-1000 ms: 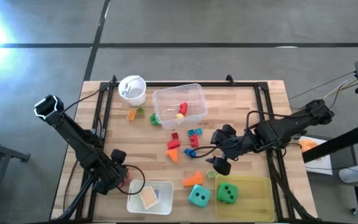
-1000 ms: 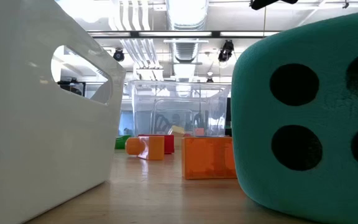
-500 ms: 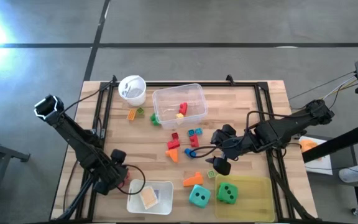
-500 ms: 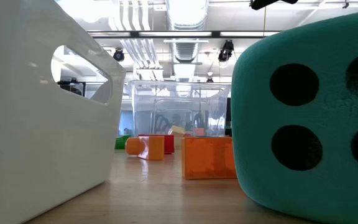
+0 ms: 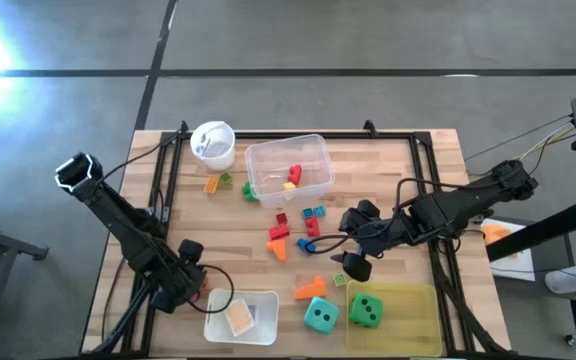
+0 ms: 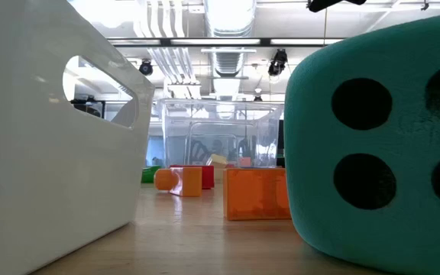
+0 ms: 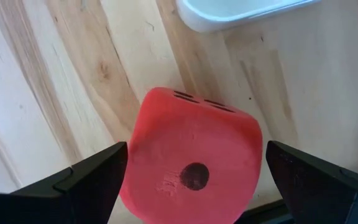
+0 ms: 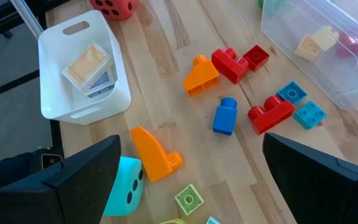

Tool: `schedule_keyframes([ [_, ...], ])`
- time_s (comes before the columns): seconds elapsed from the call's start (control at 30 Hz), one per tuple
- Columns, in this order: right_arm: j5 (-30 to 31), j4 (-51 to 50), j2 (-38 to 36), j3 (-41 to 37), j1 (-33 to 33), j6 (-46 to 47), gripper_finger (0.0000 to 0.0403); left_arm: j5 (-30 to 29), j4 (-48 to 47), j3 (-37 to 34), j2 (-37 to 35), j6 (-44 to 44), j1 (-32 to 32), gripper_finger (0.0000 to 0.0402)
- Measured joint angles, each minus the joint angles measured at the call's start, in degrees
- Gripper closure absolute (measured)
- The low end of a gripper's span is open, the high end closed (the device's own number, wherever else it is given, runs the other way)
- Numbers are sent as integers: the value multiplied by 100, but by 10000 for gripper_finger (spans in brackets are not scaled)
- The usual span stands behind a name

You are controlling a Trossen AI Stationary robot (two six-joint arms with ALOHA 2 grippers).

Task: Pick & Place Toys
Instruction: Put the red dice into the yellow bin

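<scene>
Both arms' jaws wide open, holding nothing.
Red die [image 7: 191, 165] sits between the left gripper [image 5: 190, 281] jaws; blue block [image 8: 225, 116] lies ahead of the right gripper [image 5: 349, 250] jaws.

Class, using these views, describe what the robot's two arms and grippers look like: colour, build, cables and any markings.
Both arms are dark, almost black, built of slim jointed segments. The left arm has a white-edged block at its outer end, and black cables loop from it. The right arm carries thin cables too. The left gripper and right gripper have broad, dark, wedge-shaped fingers. No markings are legible.
</scene>
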Motion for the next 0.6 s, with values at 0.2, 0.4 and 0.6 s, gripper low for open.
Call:
schedule_keyframes([
  [0.2,0,0,0,-4,0,-2,18,-40,-39,-4,0,314,2,18],
  [0.4,0,0,0,-9,1,17,18,-42,-27,-19,0,914,2,18],
  [0.6,0,-1,0,-13,1,17,18,-10,91,-169,0,1039,-6,18],
])
